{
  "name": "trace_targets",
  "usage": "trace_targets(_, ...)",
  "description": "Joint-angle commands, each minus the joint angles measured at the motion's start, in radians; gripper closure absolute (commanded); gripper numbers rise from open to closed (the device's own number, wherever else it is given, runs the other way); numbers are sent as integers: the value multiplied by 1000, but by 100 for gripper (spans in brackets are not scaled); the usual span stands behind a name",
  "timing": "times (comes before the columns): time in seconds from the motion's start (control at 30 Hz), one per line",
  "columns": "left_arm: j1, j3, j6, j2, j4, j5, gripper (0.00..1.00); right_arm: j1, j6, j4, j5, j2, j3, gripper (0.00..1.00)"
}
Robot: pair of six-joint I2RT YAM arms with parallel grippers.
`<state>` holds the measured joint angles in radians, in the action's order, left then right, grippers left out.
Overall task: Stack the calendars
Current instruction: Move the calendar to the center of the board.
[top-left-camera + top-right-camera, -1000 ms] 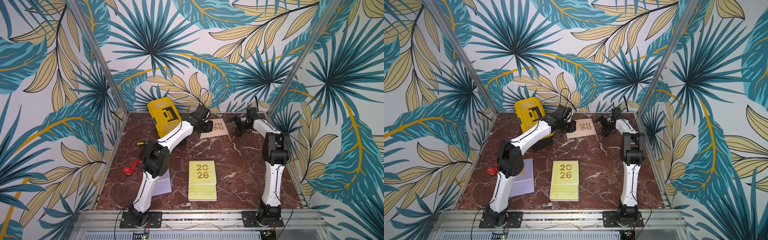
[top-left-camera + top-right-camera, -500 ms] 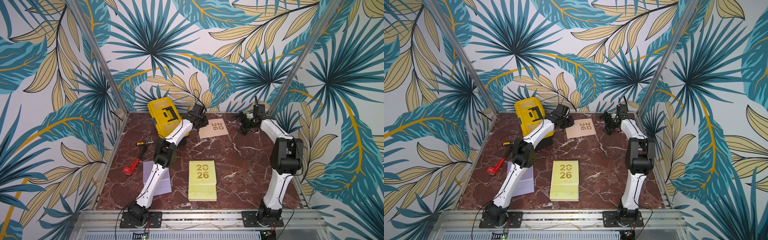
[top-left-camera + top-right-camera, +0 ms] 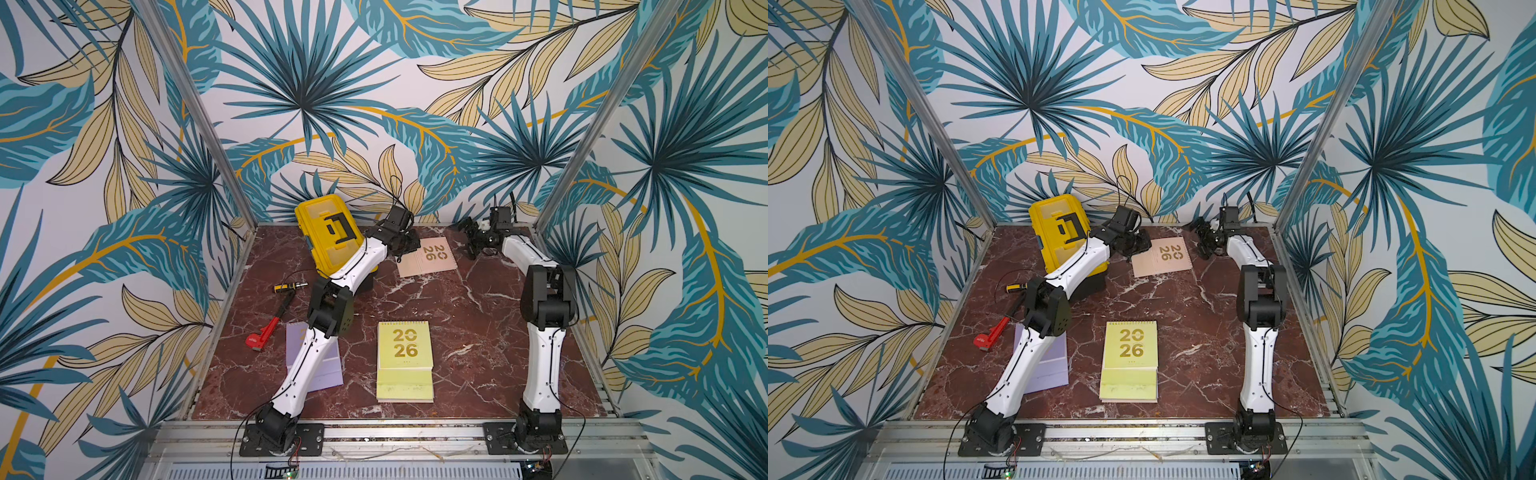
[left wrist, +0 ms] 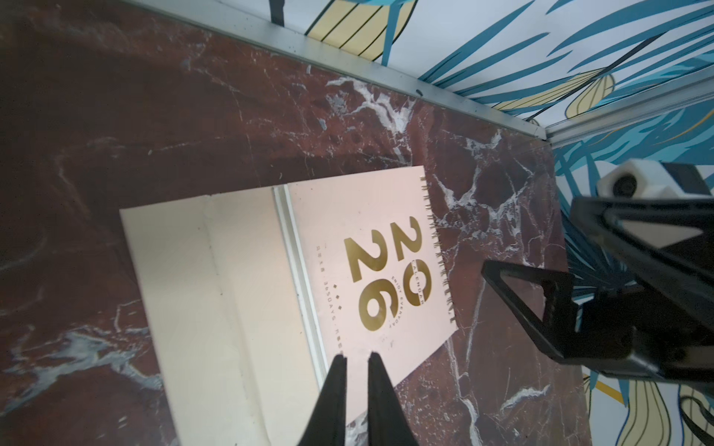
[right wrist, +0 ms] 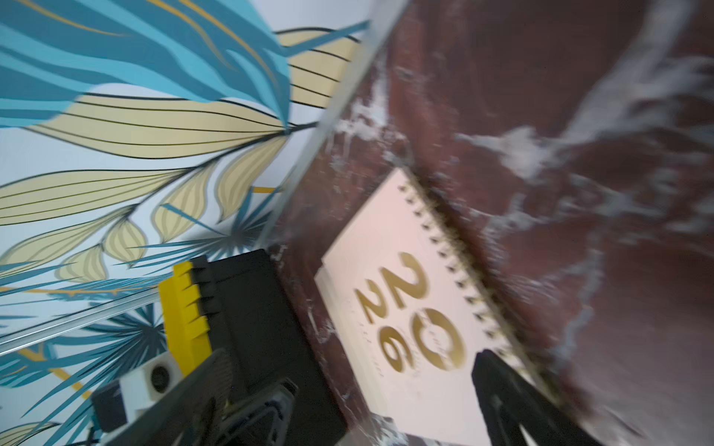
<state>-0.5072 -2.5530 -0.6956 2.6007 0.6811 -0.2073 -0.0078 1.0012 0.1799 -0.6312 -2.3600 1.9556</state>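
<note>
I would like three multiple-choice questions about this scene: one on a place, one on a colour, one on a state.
1. The peach calendar lies: A on the yellow toolbox; B flat on the table, at the back; C upright against the wall.
2. The front-centre calendar has a cover that is: A lime green; B red; C lilac.
3. The right gripper is: A shut on a wrench; B shut on a calendar; C open, empty.
Key: 1 B, it lies flat on marble; 2 A, green under gold digits; 3 C, jaws wide apart.
</note>
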Motion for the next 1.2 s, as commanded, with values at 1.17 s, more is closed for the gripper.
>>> trace_targets(1.17, -4, 325, 57, -356, -5, -74, 87, 172, 260, 193, 513, 25, -172, 1)
